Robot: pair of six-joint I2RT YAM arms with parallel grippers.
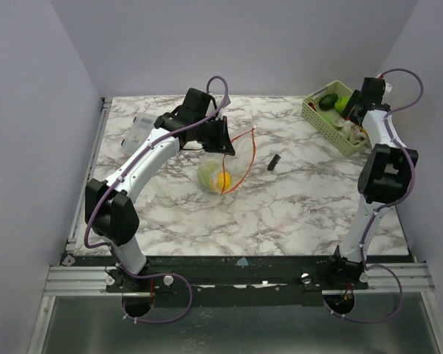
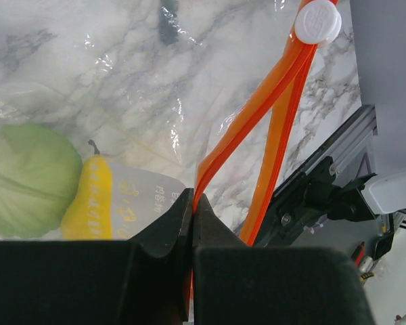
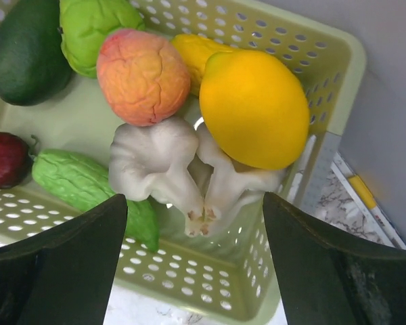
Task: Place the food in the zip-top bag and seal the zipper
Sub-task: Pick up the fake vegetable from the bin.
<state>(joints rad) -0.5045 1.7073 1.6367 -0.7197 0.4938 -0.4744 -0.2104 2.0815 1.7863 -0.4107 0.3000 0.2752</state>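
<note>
The clear zip-top bag [image 1: 215, 171] lies mid-table with a green food [image 1: 209, 175] and a yellow food [image 1: 222, 179] inside. Its orange-red zipper [image 1: 249, 153] curls up to the right. My left gripper [image 1: 223, 141] is shut on the zipper [image 2: 257, 108] well away from the white slider [image 2: 317, 22]. The left wrist view shows the green food [image 2: 27, 179] and the yellow one [image 2: 95, 200] through the plastic. My right gripper [image 3: 195, 200] is open over the basket, above a white mushroom [image 3: 155, 159] and a yellow lemon [image 3: 257, 108].
The pale green basket [image 1: 332, 131] stands at the back right and shows in the right wrist view [image 3: 338, 54] with a peach [image 3: 142, 74], an avocado [image 3: 24, 54] and a green gourd [image 3: 81, 183]. A small black object [image 1: 273, 162] lies right of the bag.
</note>
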